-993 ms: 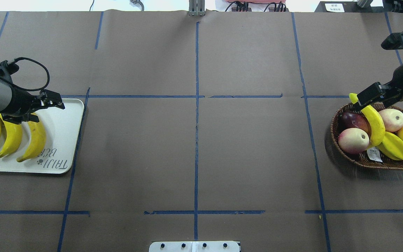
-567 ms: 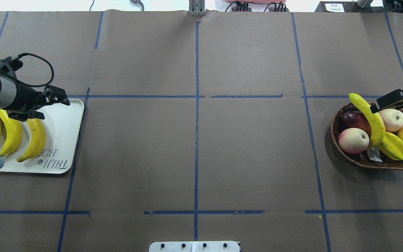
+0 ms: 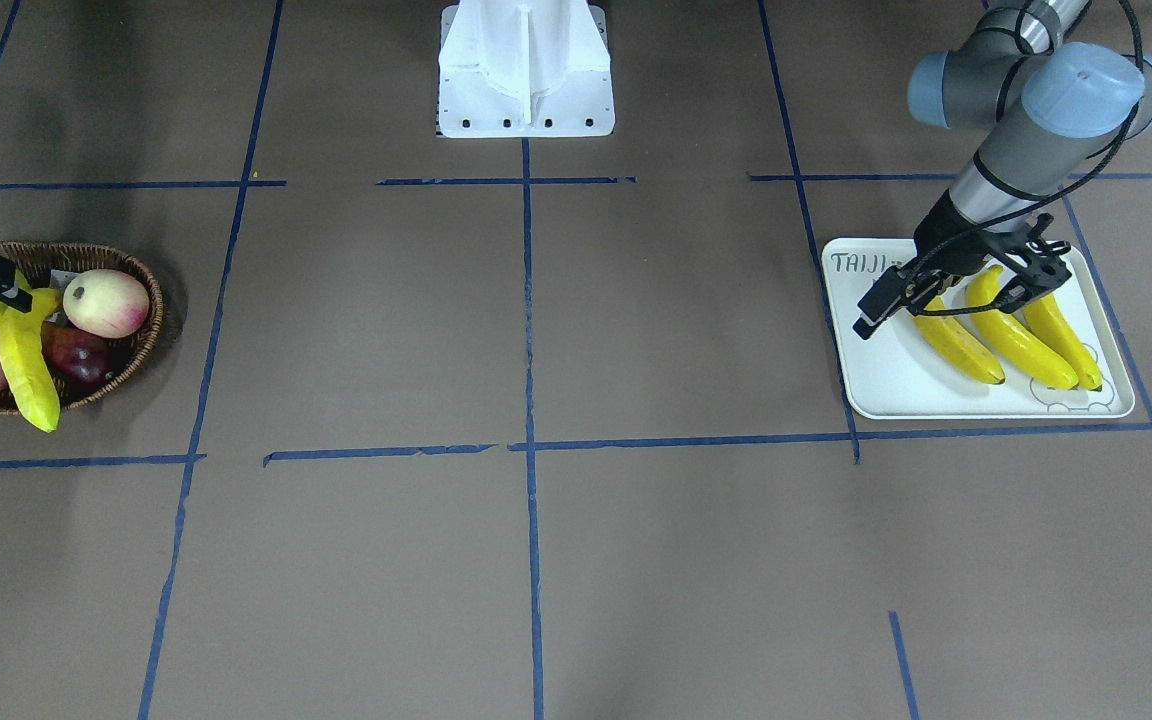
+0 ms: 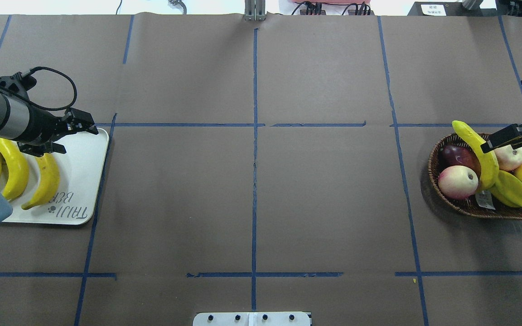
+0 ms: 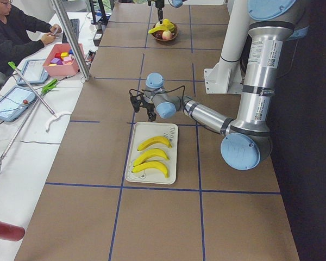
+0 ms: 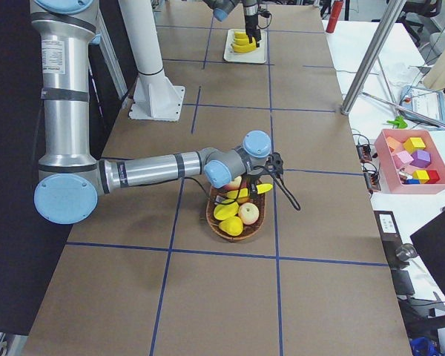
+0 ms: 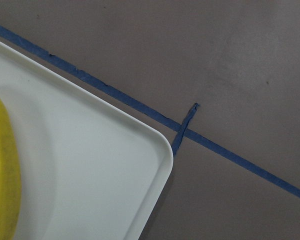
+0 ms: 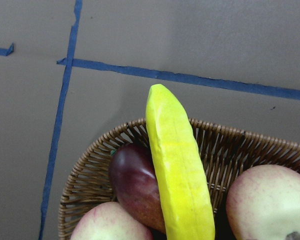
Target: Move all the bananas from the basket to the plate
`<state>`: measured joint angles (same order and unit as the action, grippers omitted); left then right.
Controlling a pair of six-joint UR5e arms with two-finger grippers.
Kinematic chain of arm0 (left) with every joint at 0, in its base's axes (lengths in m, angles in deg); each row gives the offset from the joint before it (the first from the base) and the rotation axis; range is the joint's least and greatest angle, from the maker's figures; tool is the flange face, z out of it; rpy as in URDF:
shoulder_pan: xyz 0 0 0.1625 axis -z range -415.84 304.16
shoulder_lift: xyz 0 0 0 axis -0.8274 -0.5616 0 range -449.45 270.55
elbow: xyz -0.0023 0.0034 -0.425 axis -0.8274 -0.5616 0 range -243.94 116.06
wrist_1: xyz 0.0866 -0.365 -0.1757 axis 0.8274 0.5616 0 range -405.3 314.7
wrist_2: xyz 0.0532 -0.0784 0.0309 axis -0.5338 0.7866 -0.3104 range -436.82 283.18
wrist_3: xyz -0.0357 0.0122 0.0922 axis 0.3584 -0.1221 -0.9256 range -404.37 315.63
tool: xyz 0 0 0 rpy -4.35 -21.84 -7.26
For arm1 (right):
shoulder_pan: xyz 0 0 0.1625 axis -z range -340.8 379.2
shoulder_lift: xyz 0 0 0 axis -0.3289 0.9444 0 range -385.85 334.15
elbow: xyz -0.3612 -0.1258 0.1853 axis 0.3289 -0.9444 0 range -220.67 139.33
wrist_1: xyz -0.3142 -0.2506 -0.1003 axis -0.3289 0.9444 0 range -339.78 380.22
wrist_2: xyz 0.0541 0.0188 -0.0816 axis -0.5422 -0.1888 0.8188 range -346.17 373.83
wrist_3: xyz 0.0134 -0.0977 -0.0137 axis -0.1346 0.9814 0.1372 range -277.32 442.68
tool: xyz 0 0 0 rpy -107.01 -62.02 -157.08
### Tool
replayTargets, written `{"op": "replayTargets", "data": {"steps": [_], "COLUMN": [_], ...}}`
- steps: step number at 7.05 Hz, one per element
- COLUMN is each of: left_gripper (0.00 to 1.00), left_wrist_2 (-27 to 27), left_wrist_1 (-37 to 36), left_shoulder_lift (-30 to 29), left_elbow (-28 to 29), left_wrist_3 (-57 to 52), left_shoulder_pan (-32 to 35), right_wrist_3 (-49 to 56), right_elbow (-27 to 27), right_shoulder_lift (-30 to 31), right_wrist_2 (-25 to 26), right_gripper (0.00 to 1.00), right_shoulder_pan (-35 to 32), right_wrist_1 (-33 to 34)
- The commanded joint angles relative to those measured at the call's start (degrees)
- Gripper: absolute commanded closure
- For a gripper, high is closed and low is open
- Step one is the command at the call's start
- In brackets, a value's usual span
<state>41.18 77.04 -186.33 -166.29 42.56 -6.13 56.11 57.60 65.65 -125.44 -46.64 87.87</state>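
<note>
Three bananas (image 4: 16, 170) lie on the plate (image 4: 84, 181), my left pincer (image 4: 77, 139) spread. The fourth banana (image 4: 480, 156) is in the basket (image 4: 451, 203); my right pincer is open and empty.

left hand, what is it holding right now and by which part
Nothing. The left hand is open and empty over the plate's corner; three bananas lie on the plate.

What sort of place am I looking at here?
Most likely a robotics lab or test room. A left arm and a right arm reach over a table covered in brown paper with a blue tape grid; a person works at a side bench with tablets and a box of coloured blocks.
</note>
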Motion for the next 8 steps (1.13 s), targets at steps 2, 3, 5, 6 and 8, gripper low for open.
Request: {"op": "replayTargets", "data": {"steps": [2, 3, 5, 6, 8], "left_gripper": [0.01, 0.01, 0.01, 0.01, 0.01], "left_wrist_2": [-0.05, -0.05, -0.05, -0.14, -0.14], "left_wrist_1": [0.0, 0.0, 0.0, 0.0, 0.0], "left_shoulder_lift": [-0.5, -0.5, -0.5, -0.5, -0.5], "left_elbow": [0.48, 0.4, 0.4, 0.4, 0.48], "left_wrist_3": [-0.01, 0.08, 0.08, 0.08, 0.08], "left_shoulder_pan": [-0.49, -0.49, -0.49, -0.49, -0.49], "right_wrist_3": [0.38, 0.38, 0.38, 0.29, 0.12], "right_elbow": [-1.76, -2.29, -2.73, -2.82, -2.73], "right_shoulder_lift": [-0.1, -0.19, -0.19, -0.19, -0.1], "right_wrist_2": [0.93, 1.45, 1.37, 1.37, 1.37], "right_gripper": [0.01, 0.01, 0.01, 0.05, 0.19], "right_shoulder_pan": [2.3, 2.38, 2.38, 2.38, 2.38], "right_wrist_1": [-0.06, -0.06, -0.06, 0.03, -0.06]}}
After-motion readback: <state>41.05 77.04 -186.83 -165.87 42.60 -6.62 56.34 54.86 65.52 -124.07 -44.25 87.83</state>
